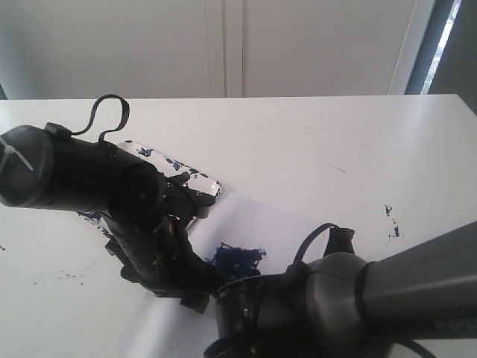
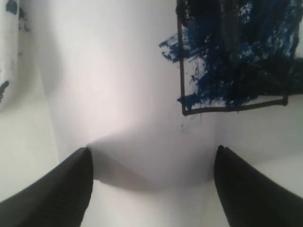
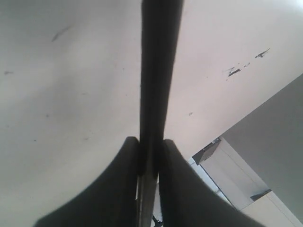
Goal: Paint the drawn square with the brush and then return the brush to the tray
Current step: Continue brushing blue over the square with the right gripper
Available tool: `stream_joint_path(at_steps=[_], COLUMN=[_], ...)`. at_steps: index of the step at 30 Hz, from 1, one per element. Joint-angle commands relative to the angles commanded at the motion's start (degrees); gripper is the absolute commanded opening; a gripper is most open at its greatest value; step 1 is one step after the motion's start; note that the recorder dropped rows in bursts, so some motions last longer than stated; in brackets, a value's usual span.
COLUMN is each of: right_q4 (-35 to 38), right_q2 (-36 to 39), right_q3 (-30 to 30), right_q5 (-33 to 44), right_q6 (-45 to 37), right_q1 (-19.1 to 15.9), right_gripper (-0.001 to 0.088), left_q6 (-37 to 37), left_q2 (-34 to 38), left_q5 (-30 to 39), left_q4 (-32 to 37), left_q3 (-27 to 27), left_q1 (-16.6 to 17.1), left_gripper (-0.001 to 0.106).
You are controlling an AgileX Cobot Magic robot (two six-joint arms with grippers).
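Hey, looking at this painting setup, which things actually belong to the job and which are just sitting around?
Part of the job:
drawn square, partly filled with blue
brush, clamped in the right gripper
tray, paint-smeared
paper sheet carrying the square

Just lying about:
dark blue specks on the table
left gripper, open and empty over the paper sheet

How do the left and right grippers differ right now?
The left gripper stands wide open and empty; the right gripper is clamped on the brush. The left gripper faces the paper sheet beside the partly blue-filled drawn square; the right gripper faces bare, speckled table. Both are black.
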Motion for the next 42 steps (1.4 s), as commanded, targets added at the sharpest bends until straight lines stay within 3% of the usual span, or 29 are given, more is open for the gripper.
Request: stream_joint_path(at_steps=[9,21,30,42], right_q4=[-4.22,-4.80,-7.27,-12.16], right_q2=[0.00,0.10,3.24,6.51], right_q3=[0.00,0.00,-1.04,-4.64], right_q5=[0.00,-3.89,-1.35,0.00], right_q6=[4.51,3.08,1.29,4.75], right_q1=[0.00,0.00,-1.17,-2.19], right_gripper=[0.0000,0.0000,0.0000,0.0000], left_q6=[0.00,0.00,0.00,0.14], left_q2=[0.00,0.00,0.00,0.00], left_q5=[0.00,0.00,0.00,0.12], left_q4=[0.00,0.00,0.00,0.00], left_q3=[0.00,0.00,0.00,0.00], left_q1=[0.00,0.00,0.00,0.00], left_gripper=[0.075,0.075,0.075,0.075])
